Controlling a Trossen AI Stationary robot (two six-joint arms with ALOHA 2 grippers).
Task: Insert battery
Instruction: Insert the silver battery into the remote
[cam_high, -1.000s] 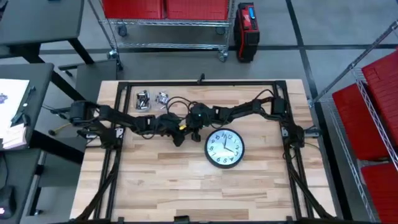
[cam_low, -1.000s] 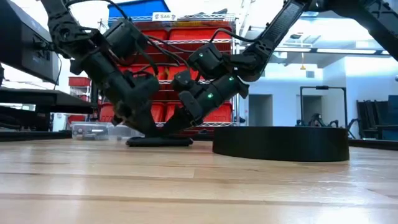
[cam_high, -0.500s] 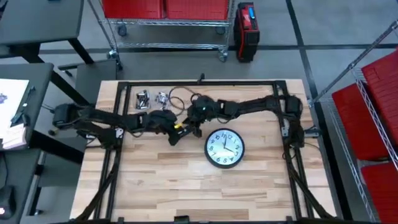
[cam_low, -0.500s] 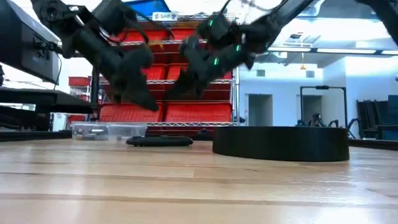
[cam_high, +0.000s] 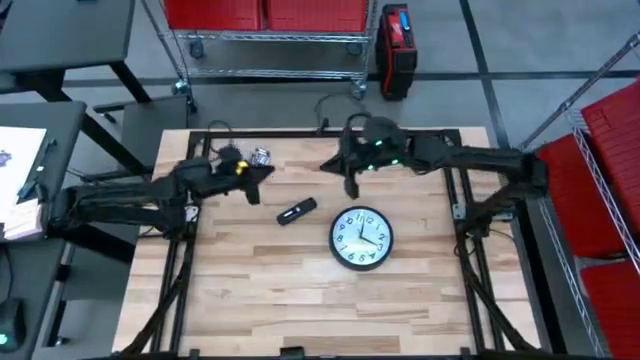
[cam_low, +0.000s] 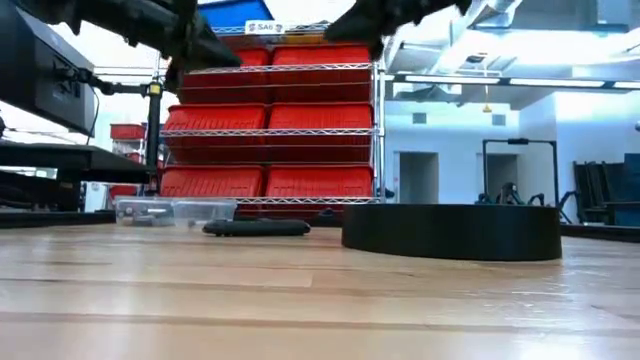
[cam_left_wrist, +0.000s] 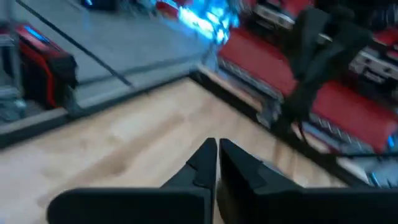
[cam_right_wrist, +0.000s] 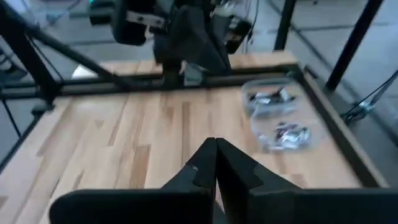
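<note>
Wooden surface (cam_high: 300, 290) now bears the remote (cam_high: 296, 211) beside the clock (cam_high: 361, 238), since the left claw (cam_high: 262, 172) and right claw (cam_high: 347, 172) have lifted away pressed together, suggesting the battery work is over.

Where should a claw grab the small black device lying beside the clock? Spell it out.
Take the black device across its narrow width, near the middle, coming straight down from above. It lies flat on the table as a slim bar angled diagonally, apart from the clock, so the fingers should straddle its long sides, turned to match that angle.
</note>
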